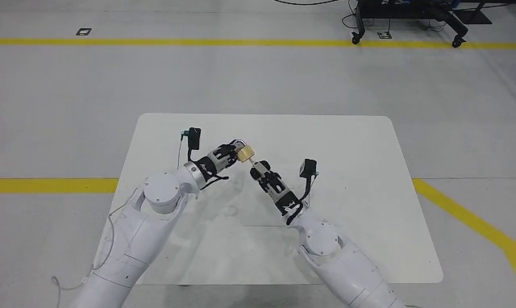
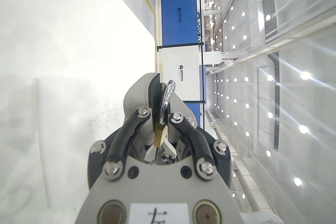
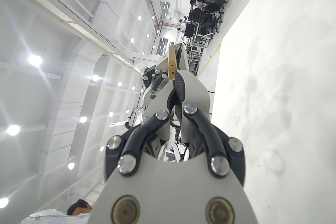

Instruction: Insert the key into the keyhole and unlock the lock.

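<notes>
- My left pincer (image 2: 164, 104) was clamped on the lock (image 1: 243, 153), held above the table (image 1: 355, 147).
- My right pincer (image 3: 175, 78) was closed on the key (image 1: 253, 160), whose tip was at the lock body; seating unconfirmed.
- Judged: lock hard, weighty and smooth, so grip its flat sides. Key thin and stiff, so hold it by the bow.

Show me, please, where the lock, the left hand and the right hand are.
lock (image 2: 160, 135): left wrist view, brass body.
left hand (image 2: 163, 93): left wrist view, between its fingertips.
right hand (image 3: 175, 79): right wrist view, between its fingertips.
</notes>
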Robot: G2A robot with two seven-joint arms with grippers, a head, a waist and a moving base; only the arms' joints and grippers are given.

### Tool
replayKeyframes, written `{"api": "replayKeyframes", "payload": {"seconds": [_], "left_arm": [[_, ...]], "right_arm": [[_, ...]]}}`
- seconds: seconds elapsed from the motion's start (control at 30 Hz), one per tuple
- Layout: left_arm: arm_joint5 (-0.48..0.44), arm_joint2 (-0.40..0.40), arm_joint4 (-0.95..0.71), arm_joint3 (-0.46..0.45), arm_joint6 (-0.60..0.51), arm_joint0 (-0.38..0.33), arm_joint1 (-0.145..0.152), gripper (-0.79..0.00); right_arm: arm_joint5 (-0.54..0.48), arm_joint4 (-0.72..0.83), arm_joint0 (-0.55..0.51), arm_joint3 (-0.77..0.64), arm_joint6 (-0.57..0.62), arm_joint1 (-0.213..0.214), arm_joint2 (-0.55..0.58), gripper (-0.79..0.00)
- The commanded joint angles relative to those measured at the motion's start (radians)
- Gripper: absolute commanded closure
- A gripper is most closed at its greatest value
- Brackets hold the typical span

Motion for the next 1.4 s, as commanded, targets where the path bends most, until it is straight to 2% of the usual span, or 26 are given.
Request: {"api": "replayKeyframes", "payload": {"seconds": [0.0, 0.27, 0.3, 0.33, 0.37, 0.83, 0.93, 1.1, 1.13, 1.17, 1.2, 1.23, 1.37], "left_arm": [[-0.002, 0.000, 0.002, -0.001, -0.002, 0.001, -0.001, 0.000], [-0.010, -0.004, 0.012, -0.006, -0.031, 0.006, -0.002, 0.000], [-0.011, -0.005, 0.012, -0.006, -0.034, 0.006, -0.002, 0.000], [-0.011, -0.007, 0.012, -0.006, -0.036, 0.007, -0.002, 0.000], [-0.011, -0.008, 0.012, -0.007, -0.036, 0.007, -0.003, 0.000], [0.018, -0.056, -0.068, 0.018, -0.057, 0.005, -0.005, 0.000], [0.089, -0.056, -0.115, 0.037, -0.091, -0.004, -0.007, 0.000], [0.260, -0.044, -0.211, 0.092, -0.196, -0.052, -0.012, 0.000], [0.282, -0.043, -0.222, 0.102, -0.209, -0.060, -0.013, 0.000], [0.300, -0.042, -0.234, 0.112, -0.219, -0.068, -0.013, 0.000], [0.322, -0.040, -0.245, 0.122, -0.232, -0.075, -0.014, 0.000], [0.348, -0.038, -0.259, 0.134, -0.245, -0.079, -0.015, 0.000], [0.449, -0.036, -0.346, 0.177, -0.318, -0.104, -0.018, 0.000]], "right_arm": [[0.003, -0.001, 0.005, 0.005, 0.000, -0.002, 0.000, 0.000], [0.004, 0.007, 0.022, 0.019, 0.004, -0.013, 0.002, -0.009], [0.004, 0.010, 0.022, 0.020, 0.007, -0.015, 0.002, -0.225], [0.004, 0.011, 0.022, 0.021, 0.008, -0.016, 0.003, -0.705], [0.003, 0.014, 0.021, 0.020, 0.009, -0.017, 0.004, -0.785], [0.003, 0.015, 0.021, 0.020, 0.009, -0.017, 0.004, -0.785], [0.006, 0.050, 0.011, 0.000, 0.021, -0.017, 0.012, -0.785], [-0.017, 0.178, -0.052, -0.110, 0.125, 0.001, 0.097, -0.785], [-0.024, 0.186, -0.066, -0.137, 0.140, 0.004, 0.111, -0.705], [-0.028, 0.192, -0.080, -0.161, 0.157, 0.007, 0.122, -0.376], [-0.039, 0.195, -0.093, -0.188, 0.173, 0.010, 0.131, -0.305], [-0.046, 0.198, -0.104, -0.210, 0.189, 0.012, 0.136, 0.000], [-0.018, 0.148, -0.102, -0.228, 0.215, 0.013, 0.126, 0.000]]}}
